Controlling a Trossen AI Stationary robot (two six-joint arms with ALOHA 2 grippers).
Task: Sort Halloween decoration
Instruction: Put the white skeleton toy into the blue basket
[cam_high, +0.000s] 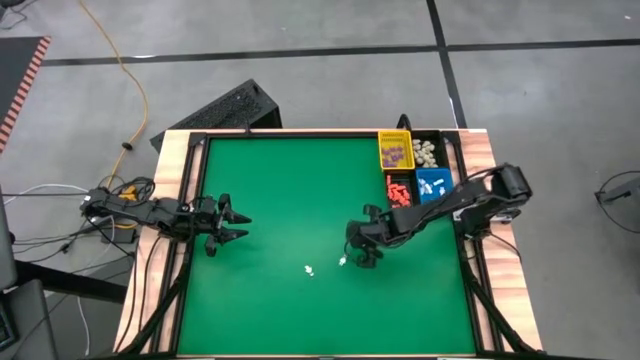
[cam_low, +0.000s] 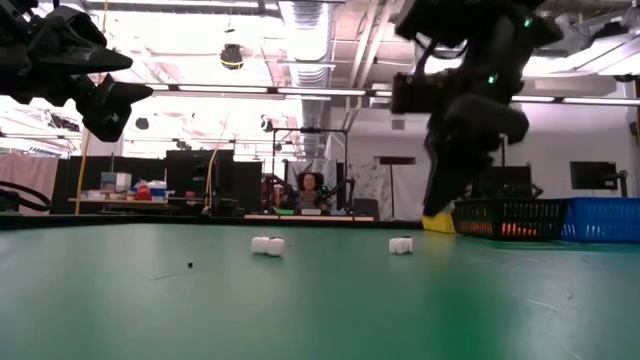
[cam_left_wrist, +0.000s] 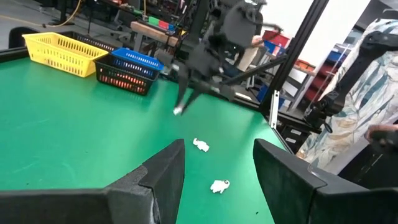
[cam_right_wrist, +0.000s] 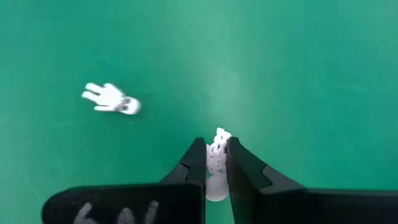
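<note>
We have a small cream-white trinket (cam_right_wrist: 216, 167) pinched in the right gripper (cam_right_wrist: 216, 163), fingers narrowed on it, just above the green worktop (cam_high: 290, 190) a little toward four o'clock of centre. To do this step well, we should lift straight up, keep the pinch steady, then carry toward the bins (cam_high: 412, 168) at one o'clock. A second white trinket (cam_high: 310, 269) lies near, toward nine o'clock. The right arm reaches inward, wrist tipped down. The left gripper (cam_high: 232, 223) waits at nine o'clock, fingers part open.
</note>
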